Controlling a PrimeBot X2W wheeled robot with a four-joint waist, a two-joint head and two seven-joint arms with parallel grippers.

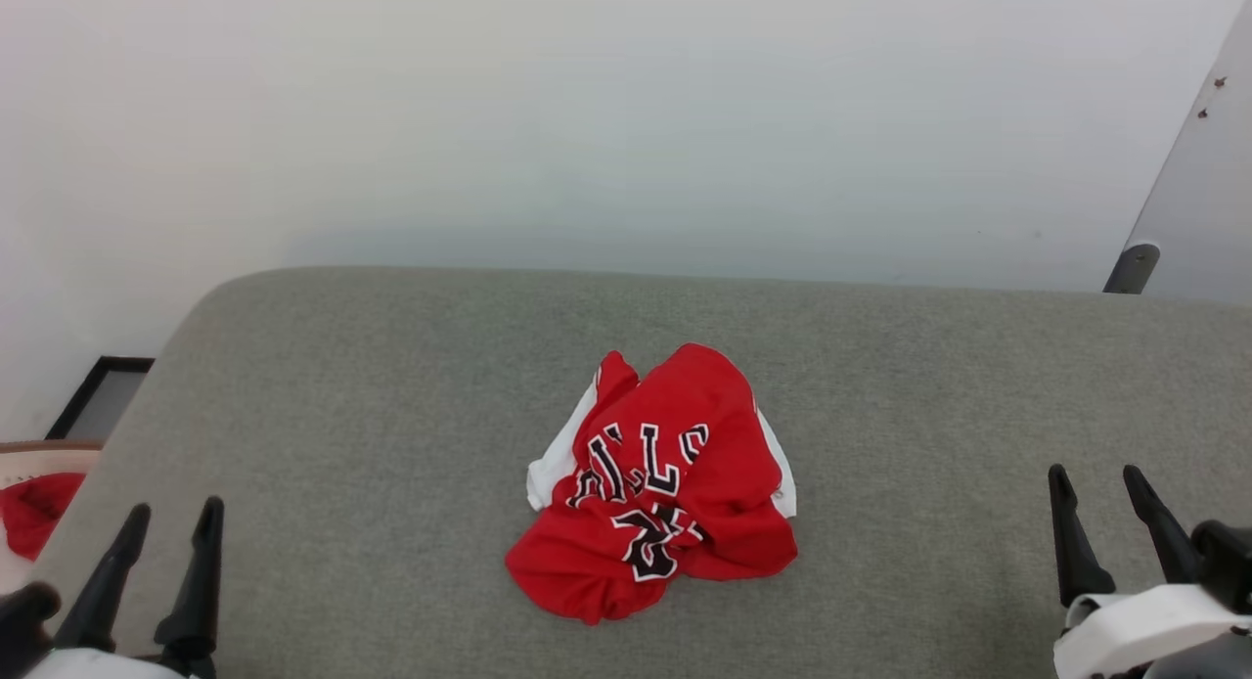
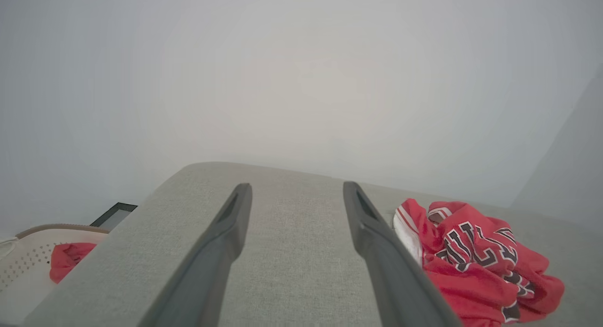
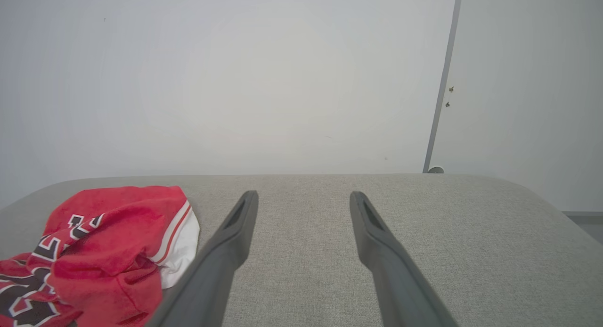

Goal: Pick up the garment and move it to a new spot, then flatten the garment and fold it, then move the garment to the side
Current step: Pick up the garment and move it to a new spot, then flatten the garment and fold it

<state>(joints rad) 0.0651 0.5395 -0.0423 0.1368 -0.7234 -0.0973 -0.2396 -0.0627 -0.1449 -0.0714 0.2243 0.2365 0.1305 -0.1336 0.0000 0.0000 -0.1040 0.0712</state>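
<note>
1. garment: crumpled red heap with white sleeve edges sticking out on both sides. black white-outlined lettering faces up, only partly readable.
2. it sits mid-width on the grey padded surface, about midway between the far edge and the near side of the view.
3. left gripper: fingers spread wide with nothing between them. it's at the near-left corner, well apart from the garment.
4. right gripper: fingers spread wide, empty. it's at the near right, also well apart from the garment.
5. garment lies between the two grippers; neither touches it.
6. pale perforated basket sits off the surface's left edge with a red cloth inside.
</note>
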